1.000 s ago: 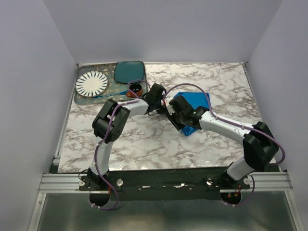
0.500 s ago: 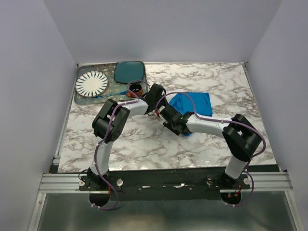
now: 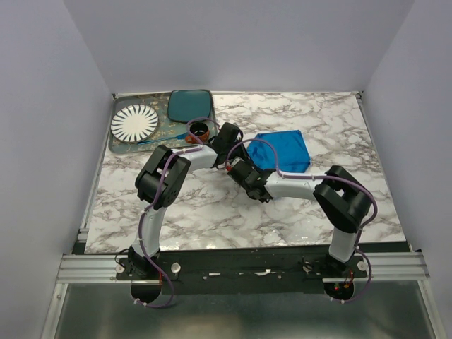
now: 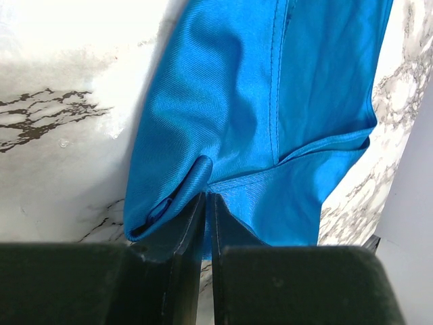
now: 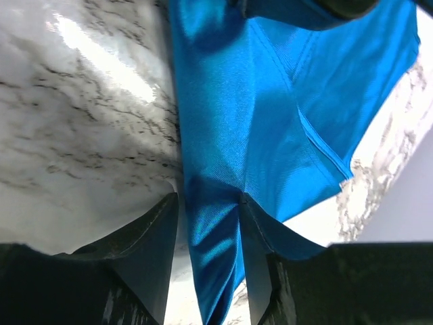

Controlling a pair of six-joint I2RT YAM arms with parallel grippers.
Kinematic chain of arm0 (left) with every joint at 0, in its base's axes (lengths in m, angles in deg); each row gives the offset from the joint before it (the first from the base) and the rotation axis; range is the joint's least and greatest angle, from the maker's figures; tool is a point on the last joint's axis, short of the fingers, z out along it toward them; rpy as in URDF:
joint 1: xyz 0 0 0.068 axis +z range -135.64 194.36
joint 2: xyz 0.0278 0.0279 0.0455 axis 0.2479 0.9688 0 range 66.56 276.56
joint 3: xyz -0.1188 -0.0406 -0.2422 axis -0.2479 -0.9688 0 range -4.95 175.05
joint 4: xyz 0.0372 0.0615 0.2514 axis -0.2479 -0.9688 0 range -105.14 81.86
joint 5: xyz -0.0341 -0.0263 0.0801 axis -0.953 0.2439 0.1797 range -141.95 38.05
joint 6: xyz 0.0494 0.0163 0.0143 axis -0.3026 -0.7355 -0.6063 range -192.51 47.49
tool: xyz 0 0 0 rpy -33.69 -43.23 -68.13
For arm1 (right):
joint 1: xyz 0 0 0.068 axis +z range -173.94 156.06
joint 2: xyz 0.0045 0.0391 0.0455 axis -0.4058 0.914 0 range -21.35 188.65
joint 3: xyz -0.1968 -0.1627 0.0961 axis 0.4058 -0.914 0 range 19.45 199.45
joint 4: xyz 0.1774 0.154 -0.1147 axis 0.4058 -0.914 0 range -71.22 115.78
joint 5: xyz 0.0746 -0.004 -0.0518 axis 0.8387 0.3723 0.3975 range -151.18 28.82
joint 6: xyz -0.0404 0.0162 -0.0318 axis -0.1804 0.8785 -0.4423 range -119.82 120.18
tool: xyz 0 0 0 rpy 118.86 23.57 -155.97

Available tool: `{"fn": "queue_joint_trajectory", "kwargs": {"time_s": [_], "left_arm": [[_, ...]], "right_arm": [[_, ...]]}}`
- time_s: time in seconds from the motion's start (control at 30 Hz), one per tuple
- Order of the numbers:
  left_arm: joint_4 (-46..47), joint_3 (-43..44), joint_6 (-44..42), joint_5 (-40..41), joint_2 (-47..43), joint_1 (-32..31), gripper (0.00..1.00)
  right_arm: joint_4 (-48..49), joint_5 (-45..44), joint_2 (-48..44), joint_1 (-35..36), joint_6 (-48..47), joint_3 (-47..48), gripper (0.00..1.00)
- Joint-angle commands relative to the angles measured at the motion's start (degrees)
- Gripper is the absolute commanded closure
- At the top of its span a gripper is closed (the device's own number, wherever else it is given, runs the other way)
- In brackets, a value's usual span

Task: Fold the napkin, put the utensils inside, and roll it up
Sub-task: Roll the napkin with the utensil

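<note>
No text, label or number is legible.

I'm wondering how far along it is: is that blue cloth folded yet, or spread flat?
Folded. The napkin shows as a compact patch from above, and both wrist views show hemmed layers overlapping.

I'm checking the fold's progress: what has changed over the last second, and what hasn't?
The right tool slid leftward, its elbow tucking in, jaws parted around a fold. The napkin it had covered and bunched now lies flatter. The left tool stays pinched on the napkin's edge, and the tray is unmoved.
</note>
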Motion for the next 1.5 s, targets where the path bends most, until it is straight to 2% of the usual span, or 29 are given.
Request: {"fn": "queue_joint_trajectory", "kwargs": {"time_s": [0.0,0.17,0.23,0.4,0.97,1.07,1.37,1.4,1.47], "left_arm": [[-6.4,-2.6,-1.5,2.2,4.2,0.0,0.82],[-6.4,-2.6,-1.4,2.3,4.2,0.1,0.82],[-6.3,-2.6,-1.3,2.2,4.2,0.1,0.82],[-6.2,-2.7,-1.3,2.0,4.4,0.1,0.82],[-6.6,-2.8,-1.6,1.9,4.2,0.3,0.82],[-6.6,-2.6,-1.8,2.0,4.1,0.5,0.82],[-6.9,-2.4,-2.2,1.7,3.9,0.8,0.82],[-7.0,-2.3,-2.5,1.9,3.8,0.8,0.82],[-7.3,-2.1,-2.8,2.1,3.6,0.8,0.82]], "right_arm": [[1.5,-4.6,1.6,0.7,-0.7,0.3,0.48],[3.6,-4.6,-1.0,1.7,-2.7,-1.2,0.45],[3.6,-5.4,0.1,1.6,-3.5,-0.4,0.41],[4.5,-4.3,2.5,1.5,-4.4,0.2,0.41],[6.2,1.8,5.8,-3.9,-2.9,-1.5,0.49],[6.2,5.6,4.8,-4.5,-2.8,-2.0,0.57],[5.0,10.7,4.5,-6.5,-3.2,-0.9,0.83],[4.8,10.9,4.4,-6.5,-3.3,-0.8,0.88],[4.2,12.2,4.1,-6.6,-3.4,-0.5,0.92]]}}
